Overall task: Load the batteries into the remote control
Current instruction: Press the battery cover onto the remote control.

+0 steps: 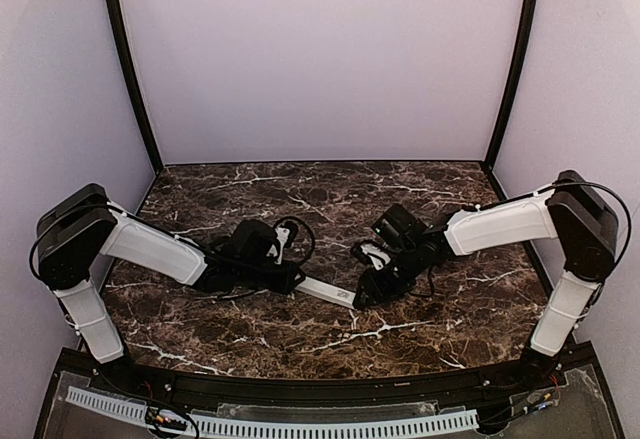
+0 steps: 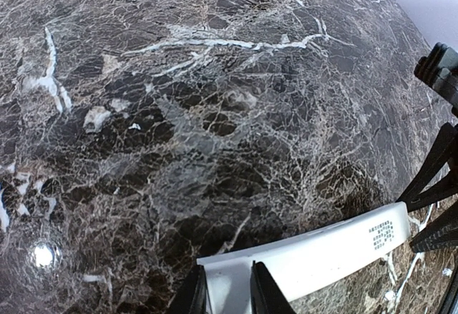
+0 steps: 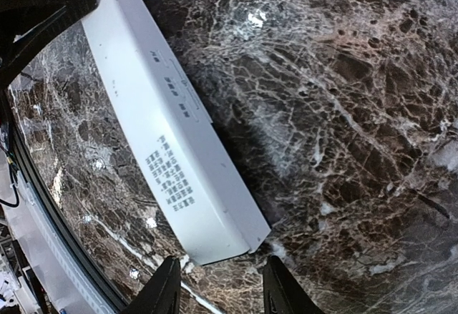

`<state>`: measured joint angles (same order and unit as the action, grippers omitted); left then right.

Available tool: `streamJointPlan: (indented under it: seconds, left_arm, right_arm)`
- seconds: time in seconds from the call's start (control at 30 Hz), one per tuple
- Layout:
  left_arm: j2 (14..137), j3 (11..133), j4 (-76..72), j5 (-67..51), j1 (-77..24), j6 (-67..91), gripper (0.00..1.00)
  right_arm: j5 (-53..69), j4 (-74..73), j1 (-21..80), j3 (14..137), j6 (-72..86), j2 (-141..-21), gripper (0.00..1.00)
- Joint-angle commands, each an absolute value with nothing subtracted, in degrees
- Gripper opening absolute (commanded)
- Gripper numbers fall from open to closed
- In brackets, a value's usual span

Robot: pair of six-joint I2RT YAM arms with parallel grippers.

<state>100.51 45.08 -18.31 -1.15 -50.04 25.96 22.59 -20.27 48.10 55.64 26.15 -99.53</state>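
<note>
Remote control [image 3: 172, 135]: printed back up, compartment seemingly shut.
Left gripper [image 2: 227, 280]: pinching its 9 o'clock end.
Right gripper [image 3: 222, 265]: spread at 3 o'clock end.
Batteries: unseen (loading all ahead).

A white-veined dark marble tabletop [image 1: 330, 184] sits between pale lilac walls [image 1: 320, 59], a white slotted strip [image 1: 320, 427] along its near edge.

White remote control [image 1: 325, 290]: long slim bar, printed face up, diagonal.
</note>
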Motion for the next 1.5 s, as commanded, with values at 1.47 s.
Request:
streamJointPlan:
  seconds: [1.47]
  left_arm:
    - [100.36,41.94,-11.17,-0.70,-51.06,25.23,0.24]
  right_arm:
    - [24.56,-8.34,43.45,50.57,34.37,-104.36,0.31]
